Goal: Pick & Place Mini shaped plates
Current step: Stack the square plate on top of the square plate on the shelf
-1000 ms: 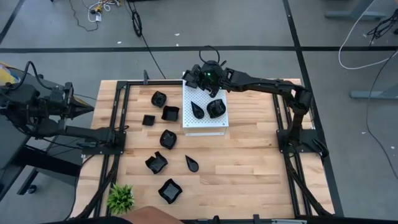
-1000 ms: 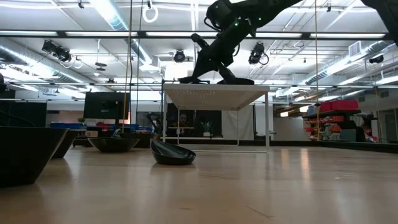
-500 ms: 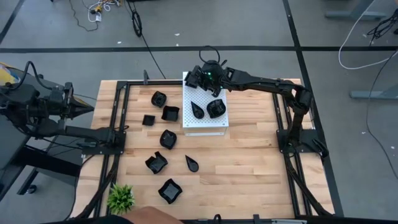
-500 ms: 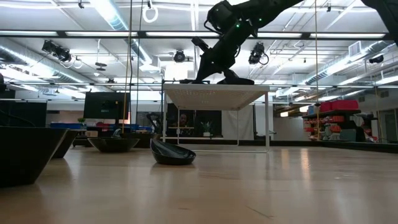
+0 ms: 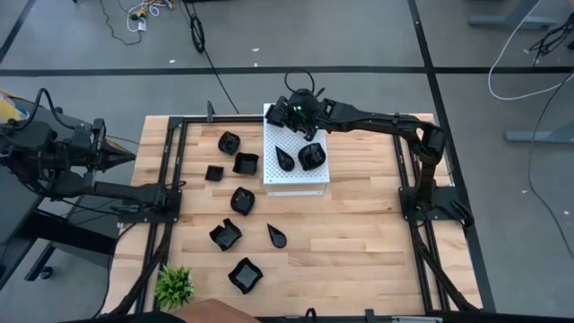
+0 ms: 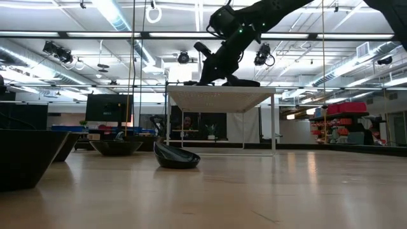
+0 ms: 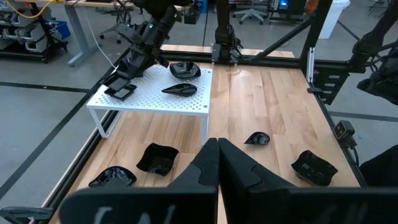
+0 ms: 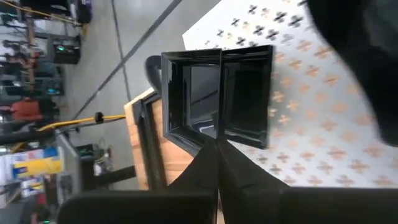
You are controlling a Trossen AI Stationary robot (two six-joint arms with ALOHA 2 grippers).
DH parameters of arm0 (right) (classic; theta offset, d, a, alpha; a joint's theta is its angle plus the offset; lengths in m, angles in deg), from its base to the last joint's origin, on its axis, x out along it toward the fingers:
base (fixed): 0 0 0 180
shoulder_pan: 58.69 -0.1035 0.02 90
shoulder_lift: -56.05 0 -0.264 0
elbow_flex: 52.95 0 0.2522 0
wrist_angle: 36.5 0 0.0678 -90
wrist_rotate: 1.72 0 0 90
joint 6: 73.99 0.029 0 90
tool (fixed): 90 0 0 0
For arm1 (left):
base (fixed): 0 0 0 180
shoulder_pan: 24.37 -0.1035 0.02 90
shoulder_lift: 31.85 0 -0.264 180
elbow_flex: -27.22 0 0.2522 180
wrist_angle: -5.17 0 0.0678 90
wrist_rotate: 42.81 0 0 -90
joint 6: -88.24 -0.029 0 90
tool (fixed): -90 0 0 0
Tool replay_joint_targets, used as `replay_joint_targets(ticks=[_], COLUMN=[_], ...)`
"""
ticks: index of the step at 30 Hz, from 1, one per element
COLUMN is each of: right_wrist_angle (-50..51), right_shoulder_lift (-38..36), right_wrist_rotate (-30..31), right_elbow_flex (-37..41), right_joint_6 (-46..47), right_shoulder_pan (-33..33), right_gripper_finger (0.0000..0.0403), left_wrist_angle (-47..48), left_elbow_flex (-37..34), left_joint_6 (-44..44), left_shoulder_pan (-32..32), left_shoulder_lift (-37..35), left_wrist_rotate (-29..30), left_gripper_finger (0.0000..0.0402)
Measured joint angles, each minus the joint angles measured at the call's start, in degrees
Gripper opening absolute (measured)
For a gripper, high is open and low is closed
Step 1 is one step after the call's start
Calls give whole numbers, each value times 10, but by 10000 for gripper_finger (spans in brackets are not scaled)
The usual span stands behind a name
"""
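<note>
A white perforated board (image 5: pixel 296 182) stands on legs at the table's far middle. On it lie a teardrop plate (image 5: pixel 285 159) and a rounded plate (image 5: pixel 310 156). My right gripper (image 7: pixel 129 76) is at the board's far left corner, shut on a square black plate (image 7: pixel 120 91). Several more black mini plates, such as a square one (image 5: pixel 246 163) and a teardrop (image 5: pixel 276 237), rest on the wooden table left of and nearer than the board. My left gripper (image 5: pixel 126 154) waits shut at the table's left edge. My right gripper pinches the square plate's middle dividing wall, between its two fingers, which meet at that wall. The fingers slant down from the table's right side. The plate is level at the board's far left corner. I cannot tell whether its underside touches the board.
A small green plant (image 5: pixel 173 285) stands at the near left corner. Black frame rails (image 5: pixel 170 170) run along the table's left and right sides. The wood right of and nearer than the board is bare.
</note>
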Motion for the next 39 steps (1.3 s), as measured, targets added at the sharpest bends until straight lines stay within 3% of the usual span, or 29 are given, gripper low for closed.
replay_joint_targets(ticks=[32,39], right_wrist_angle=[1,1], right_shoulder_lift=[7,7], right_wrist_rotate=[-10,-11], right_elbow_flex=[0,0], right_joint_6=[36,36], right_shoulder_pan=[0,0], right_gripper_finger=[14,39], left_wrist_angle=[0,0], left_elbow_flex=[0,0], left_joint_6=[0,0], left_shoulder_pan=[0,0], left_shoulder_lift=[0,0], left_wrist_rotate=[0,0], left_gripper_finger=[3,3])
